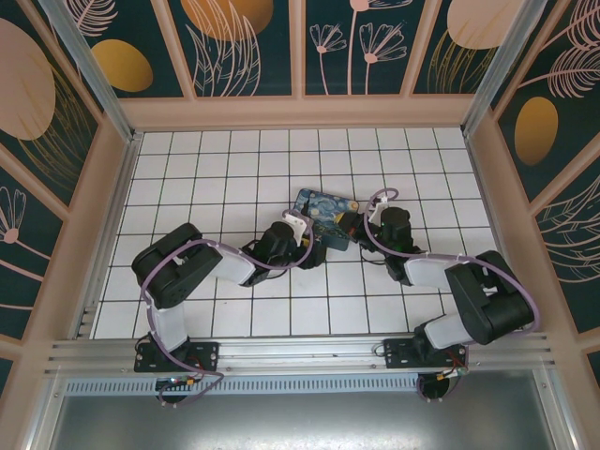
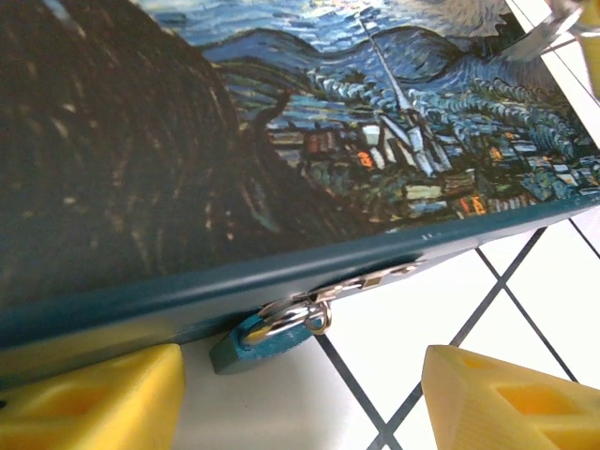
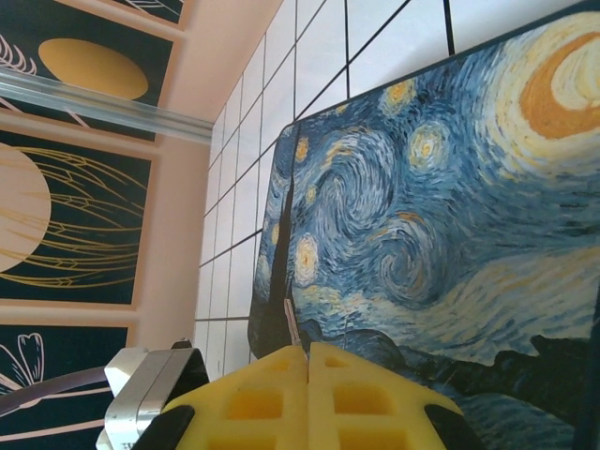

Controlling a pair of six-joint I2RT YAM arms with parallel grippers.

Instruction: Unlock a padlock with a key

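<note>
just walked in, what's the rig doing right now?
Both arms are at the painted box. The left tool is open, facing the small padlock on the box's latch, not touching it. The right tool is shut above the box; a thin sliver sticks out between its fingers, possibly the key.

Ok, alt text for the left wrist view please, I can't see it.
A small padlock hangs from the latch on the front edge of a painted box, over white tiles. The left claw is open, its yellow fingers either side of it.
</note>
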